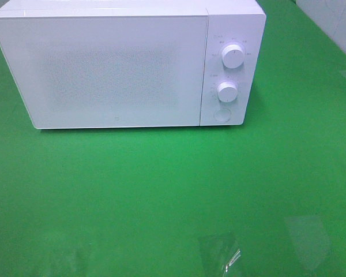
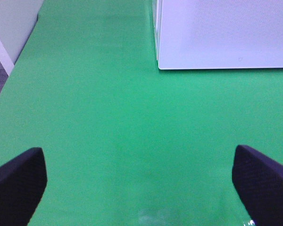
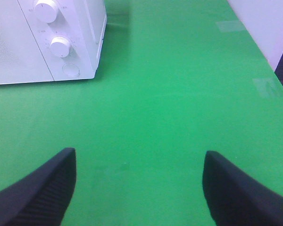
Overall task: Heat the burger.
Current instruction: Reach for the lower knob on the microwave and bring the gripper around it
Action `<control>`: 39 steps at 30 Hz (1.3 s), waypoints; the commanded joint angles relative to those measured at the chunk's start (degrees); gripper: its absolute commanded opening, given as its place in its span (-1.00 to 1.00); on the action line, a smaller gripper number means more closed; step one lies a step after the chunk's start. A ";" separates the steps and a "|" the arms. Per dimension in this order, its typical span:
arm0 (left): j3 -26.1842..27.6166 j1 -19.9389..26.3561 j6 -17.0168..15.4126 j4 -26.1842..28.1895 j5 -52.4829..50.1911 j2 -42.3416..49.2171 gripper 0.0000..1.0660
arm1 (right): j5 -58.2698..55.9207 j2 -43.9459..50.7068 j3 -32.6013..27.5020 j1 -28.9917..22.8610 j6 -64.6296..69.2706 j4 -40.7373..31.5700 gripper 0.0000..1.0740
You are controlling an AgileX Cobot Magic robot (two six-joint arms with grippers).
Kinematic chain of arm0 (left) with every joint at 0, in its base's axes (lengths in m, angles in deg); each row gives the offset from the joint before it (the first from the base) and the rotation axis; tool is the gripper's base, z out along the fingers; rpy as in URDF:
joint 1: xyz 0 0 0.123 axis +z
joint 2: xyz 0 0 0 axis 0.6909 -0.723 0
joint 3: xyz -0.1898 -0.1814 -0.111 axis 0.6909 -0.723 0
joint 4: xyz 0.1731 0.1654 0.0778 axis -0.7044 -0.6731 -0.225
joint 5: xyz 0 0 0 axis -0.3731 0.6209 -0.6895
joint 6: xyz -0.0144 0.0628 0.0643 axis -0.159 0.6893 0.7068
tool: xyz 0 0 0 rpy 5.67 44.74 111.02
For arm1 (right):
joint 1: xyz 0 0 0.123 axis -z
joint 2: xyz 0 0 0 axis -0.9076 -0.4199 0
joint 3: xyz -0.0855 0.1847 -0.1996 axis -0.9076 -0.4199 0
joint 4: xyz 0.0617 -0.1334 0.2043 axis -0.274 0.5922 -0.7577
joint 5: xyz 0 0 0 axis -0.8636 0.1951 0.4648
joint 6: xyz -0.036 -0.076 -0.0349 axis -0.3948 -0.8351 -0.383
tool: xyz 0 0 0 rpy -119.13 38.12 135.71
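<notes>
Spread and empty, both arms' jaws hang above the green table (image 1: 161, 196) while the microwave (image 1: 104, 63) stands shut and no burger shows, so heating looks undone.

A: What colour is the boxy plastic microwave oven (image 1: 104, 69)?

B: White all over, and its door carries a fine grey speckle of dots. The upper round knob (image 1: 233, 56) and lower round knob (image 1: 226, 91) are white too, ringed by faint grey markings.

A: And the flat bench (image 1: 132, 190)?

B: Plain bright green, with a pale glossy scrap of crinkled clear film (image 1: 219, 254).

A: The left pincer (image 2: 139, 160) and right pincer (image 3: 140, 157)?

B: Both are black, and the pads (image 2: 19, 183) have a fine pebbled texture.
</notes>
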 commanded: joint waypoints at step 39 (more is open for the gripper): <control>-0.11 0.06 0.11 0.46 -0.63 2.46 0.87 | 0.11 1.32 -0.23 0.29 -0.46 0.00 0.36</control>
